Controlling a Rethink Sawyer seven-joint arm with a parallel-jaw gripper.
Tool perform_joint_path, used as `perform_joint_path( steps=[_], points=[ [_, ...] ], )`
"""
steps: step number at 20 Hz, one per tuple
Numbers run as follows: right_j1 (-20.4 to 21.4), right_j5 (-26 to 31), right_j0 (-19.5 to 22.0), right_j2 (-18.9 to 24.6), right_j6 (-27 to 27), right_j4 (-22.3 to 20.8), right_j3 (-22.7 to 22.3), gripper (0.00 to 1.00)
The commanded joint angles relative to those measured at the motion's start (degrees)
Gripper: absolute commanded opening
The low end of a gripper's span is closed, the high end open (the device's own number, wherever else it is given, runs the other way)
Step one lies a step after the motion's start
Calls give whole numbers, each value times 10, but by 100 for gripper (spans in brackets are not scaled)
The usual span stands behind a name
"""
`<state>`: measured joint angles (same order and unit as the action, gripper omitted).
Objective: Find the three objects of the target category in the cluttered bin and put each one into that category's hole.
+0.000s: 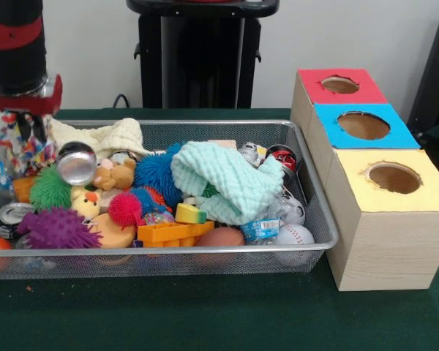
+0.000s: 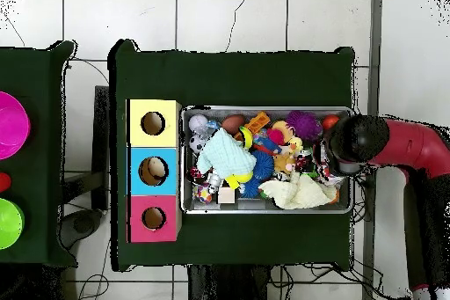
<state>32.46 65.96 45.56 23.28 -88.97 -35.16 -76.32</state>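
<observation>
A dark green table [image 1: 205, 314] fills the lower frame in the front view, with a pale wall and the robot's black pedestal [image 1: 201, 55] at top centre.

At the upper left, the red and black arm [image 1: 14, 51] comes down over the left end of the wire bin [image 1: 307, 190]. Below it the gripper [image 1: 25, 135] sits at the dotted white cloth [image 1: 25, 153], which bunches up around it; whether the fingers are clamped on the cloth or loose I cannot tell, as cloth and arm hide them.

Just right of that, the cream cloth [image 1: 102, 135] lies against the bin's far wall. In front of it are a shiny can [image 1: 76, 162], a green spiky ball [image 1: 50, 189], a purple spiky ball [image 1: 57, 228], a brown plush bear [image 1: 117, 174] and a pink spiky ball [image 1: 126, 209]. A blue spiky ball [image 1: 157, 172] touches the mint-green cloth [image 1: 227, 183], which is draped over the clutter in the middle and right of the bin. Orange blocks [image 1: 172, 232] and a baseball [image 1: 295, 234] lie by the near rim.

At the right stand three boxes in a row, just beside the bin: red top [image 1: 311, 91] farthest, blue top [image 1: 333, 135] in the middle, yellow top [image 1: 432, 194] nearest. The yellow box's round hole [image 1: 394, 178] shows nothing inside.

In the overhead view the arm [image 2: 400, 142] reaches in from the right edge over the bin's right end.
</observation>
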Motion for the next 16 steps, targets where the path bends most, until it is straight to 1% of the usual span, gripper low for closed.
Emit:
perform_joint_path(
  steps=[1, 5, 6, 7, 8, 14, 16],
  points=[
    [53, 31, -19, 29, -11, 87, -60, 0],
    [71, -52, -41, 22, -113, 147, -102, 0],
    [81, -79, -47, 19, -135, 159, -120, 0],
    [82, -103, -56, 14, -153, 167, -126, 0],
    [92, -118, -66, 7, -168, 177, -140, 0],
    [108, -193, -127, -40, -244, 228, -174, 0],
    [109, -198, -151, -59, -264, 244, -174, 0]
  ],
)
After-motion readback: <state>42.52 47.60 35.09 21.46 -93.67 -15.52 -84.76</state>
